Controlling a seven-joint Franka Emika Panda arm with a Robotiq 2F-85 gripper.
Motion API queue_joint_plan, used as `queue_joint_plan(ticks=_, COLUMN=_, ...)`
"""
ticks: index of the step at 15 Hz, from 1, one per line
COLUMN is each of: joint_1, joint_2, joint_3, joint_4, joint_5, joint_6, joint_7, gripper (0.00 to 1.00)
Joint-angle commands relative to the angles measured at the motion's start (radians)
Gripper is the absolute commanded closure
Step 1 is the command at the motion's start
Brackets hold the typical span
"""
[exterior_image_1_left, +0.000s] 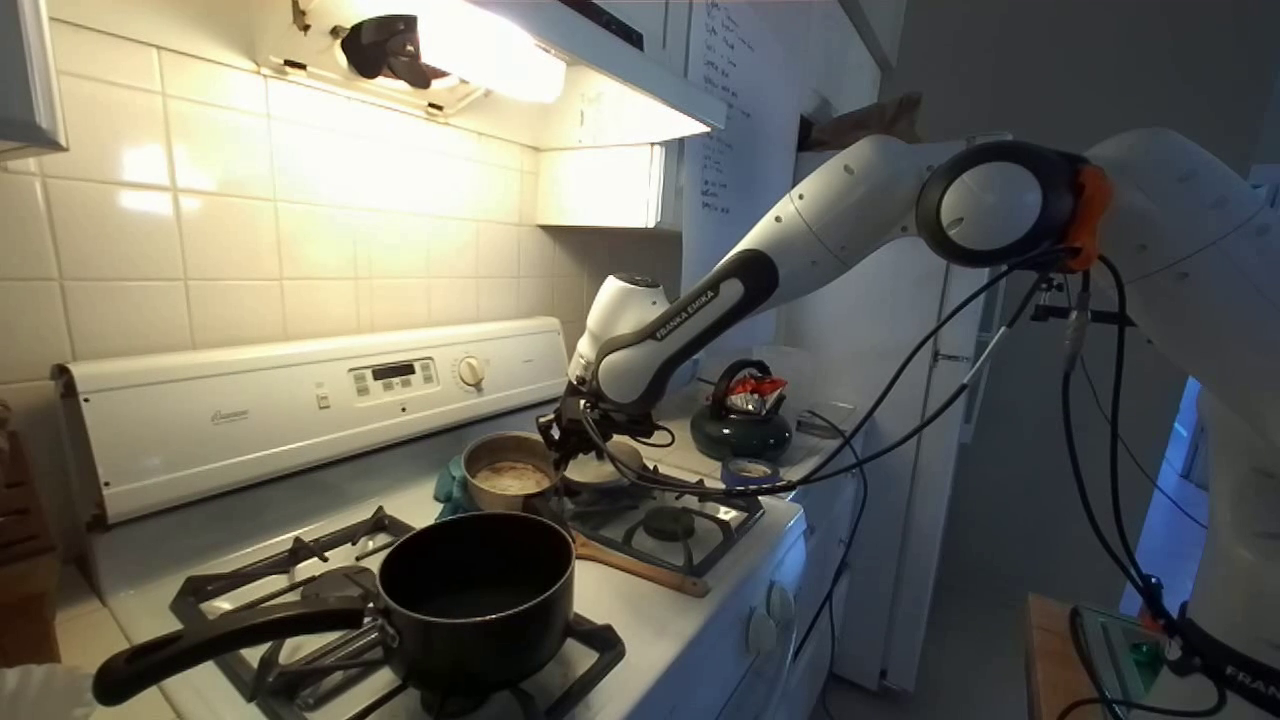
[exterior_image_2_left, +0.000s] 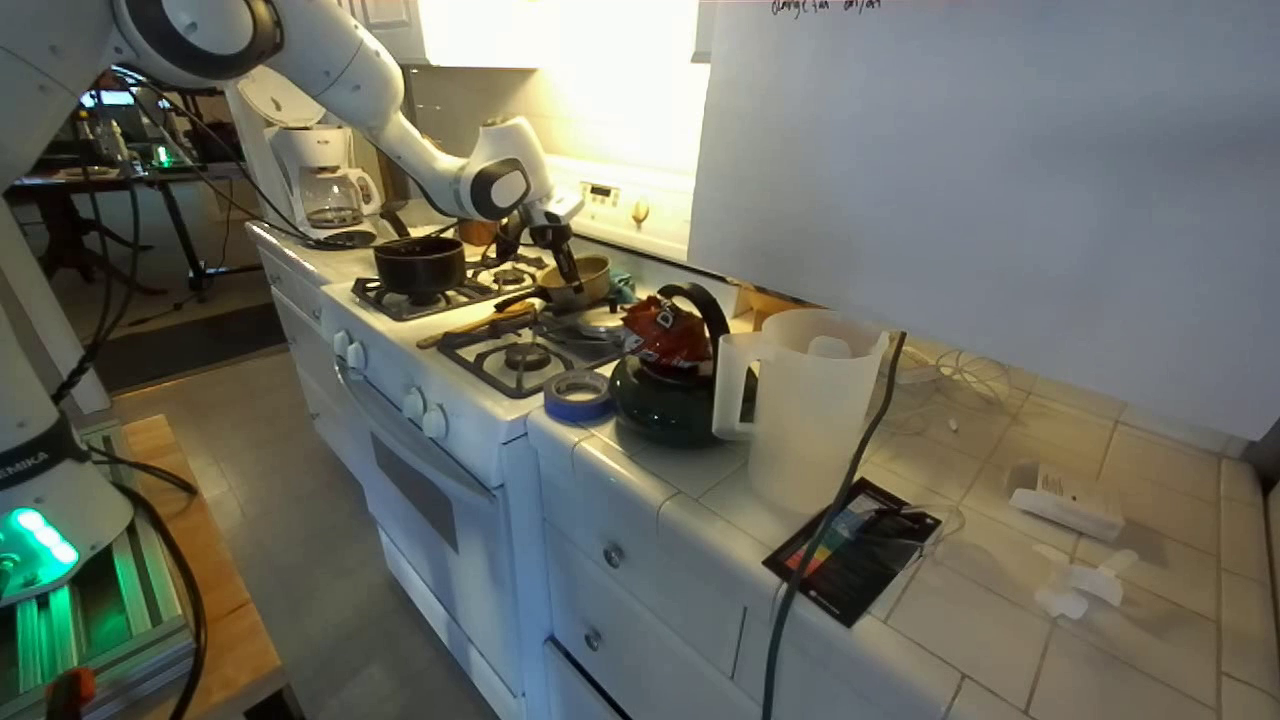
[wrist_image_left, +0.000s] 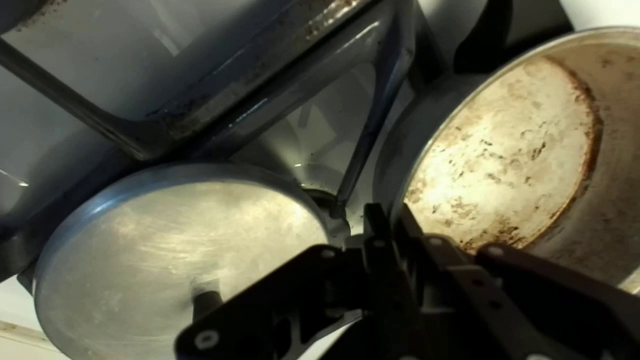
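The gripper (wrist_image_left: 391, 212) is clenched on the rim of a worn metal pot (wrist_image_left: 520, 150), 1 finger inside the wall and 1 outside, toward the back of the stove (exterior_image_1_left: 660, 620). Just beside the pot, a round lid (wrist_image_left: 175, 245) with a dark knob lies on a burner grate (wrist_image_left: 230, 90). Farther out, a wooden utensil (exterior_image_1_left: 645, 569) lies between the 2 grates, a black saucepan (exterior_image_1_left: 480, 640) rests on the far grate, and a dark kettle (exterior_image_2_left: 665, 412) stands on the counter (exterior_image_2_left: 1130, 660).
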Motion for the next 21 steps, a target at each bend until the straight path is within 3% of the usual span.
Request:
queue_joint_plan(ticks=1, joint_1=-0.002, joint_2=0.015, joint_3=0.000, joint_4=0.021, joint_5=0.025, joint_6=0.018, joint_7=-0.017, gripper=0.98)
queue_joint_plan(ticks=7, joint_1=-0.022, joint_2=-0.081, joint_3=0.042, joint_4=-0.069, joint_5=0.121, joint_6=0.099, joint_7=0.001, gripper=0.98)
queue_joint_plan(ticks=12, joint_1=-0.142, joint_2=-0.241, joint_3=0.223, joint_4=-0.233, joint_5=0.318, joint_6=0.108, joint_7=-0.108, gripper=0.98)
queue_joint_plan(ticks=13, joint_1=-0.156, joint_2=-0.286, joint_3=0.224, joint_4=-0.285, joint_5=0.349, joint_6=0.094, joint_7=-0.112, gripper=0.98)
queue_joint_plan(ticks=15, joint_1=-0.165, joint_2=-0.375, joint_3=0.188, joint_4=-0.387, joint_5=0.372, joint_6=0.051, joint_7=-0.108, gripper=0.98)
queue_joint_plan(ticks=18, joint_1=-0.114, joint_2=-0.494, joint_3=0.025, joint_4=-0.524, joint_5=0.217, joint_6=-0.045, joint_7=-0.050, gripper=0.98)
queue_joint_plan(ticks=21, joint_1=-0.149, joint_2=-0.606, joint_3=-0.015, joint_4=-0.627, joint_5=0.130, joint_6=-0.140, joint_7=-0.116, gripper=0.98)
